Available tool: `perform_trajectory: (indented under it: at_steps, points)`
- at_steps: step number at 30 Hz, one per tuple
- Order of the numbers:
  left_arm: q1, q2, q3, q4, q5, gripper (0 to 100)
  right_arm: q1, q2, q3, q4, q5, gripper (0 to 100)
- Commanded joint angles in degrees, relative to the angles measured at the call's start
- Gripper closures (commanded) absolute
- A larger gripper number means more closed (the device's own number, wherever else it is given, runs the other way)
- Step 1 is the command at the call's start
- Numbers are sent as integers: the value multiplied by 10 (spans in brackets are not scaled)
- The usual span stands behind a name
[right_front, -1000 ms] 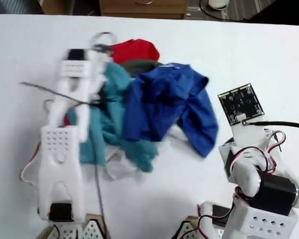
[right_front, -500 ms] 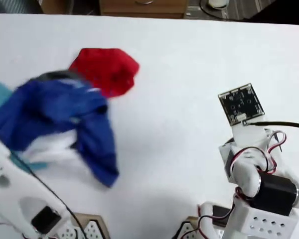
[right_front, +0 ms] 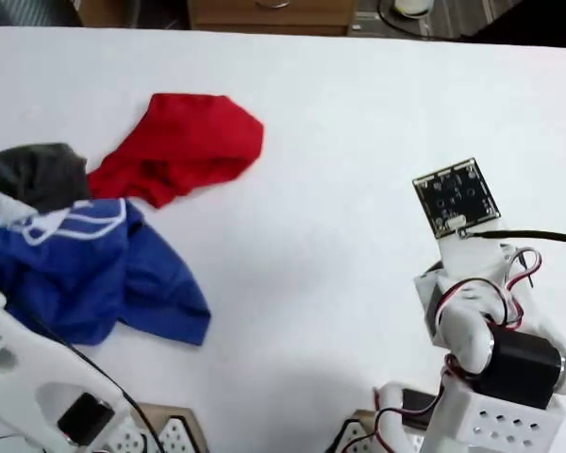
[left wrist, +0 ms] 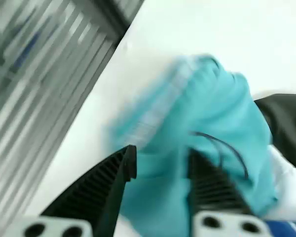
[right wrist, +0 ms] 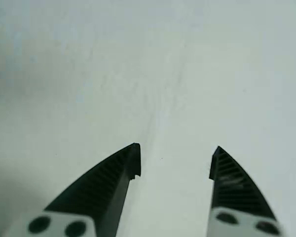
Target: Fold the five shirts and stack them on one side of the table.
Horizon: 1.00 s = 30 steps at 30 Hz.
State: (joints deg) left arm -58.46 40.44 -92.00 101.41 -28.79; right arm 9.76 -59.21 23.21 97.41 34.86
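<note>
I see the left gripper (left wrist: 160,165) clamped on the teal shirt (left wrist: 212,108), cloth bunched between its jaws. Right gripper (right wrist: 173,160) spread wide over the table (right wrist: 138,59). Blue shirt (right_front: 85,274), grey shirt (right_front: 38,175) and red shirt (right_front: 184,142) heaped on the left arm's side. White marking on the blue one: unreadable.

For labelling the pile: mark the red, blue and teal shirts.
red shirt (right_front: 184,142), high view, middle of cloth
blue shirt (right_front: 90,278), high view, bunched body
teal shirt (left wrist: 212,108), left wrist view, upper fold

The teal shirt (left wrist: 212,113) is blurred. Beside the blue shirt (right_front: 85,274), the high view's edge cuts it off.
</note>
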Motion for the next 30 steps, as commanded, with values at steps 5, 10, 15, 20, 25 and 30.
perform_trajectory:
  at_steps: [5,10,15,20,25,30]
  points:
    - [104,-49,-24,11,27,692,2,14,-2,0,1,763]
    - [209,-101,184,12,54,692,1,14,-2,0,1,763]
    - [311,-176,546,-1,59,695,1,14,-2,-1,1,763]
    - [357,-208,756,-68,95,695,1,14,-2,-5,1,763]
    - [352,-207,915,-130,91,695,1,14,-2,-6,1,763]
    - [280,-207,1006,-194,71,696,1,14,-2,-7,1,763]
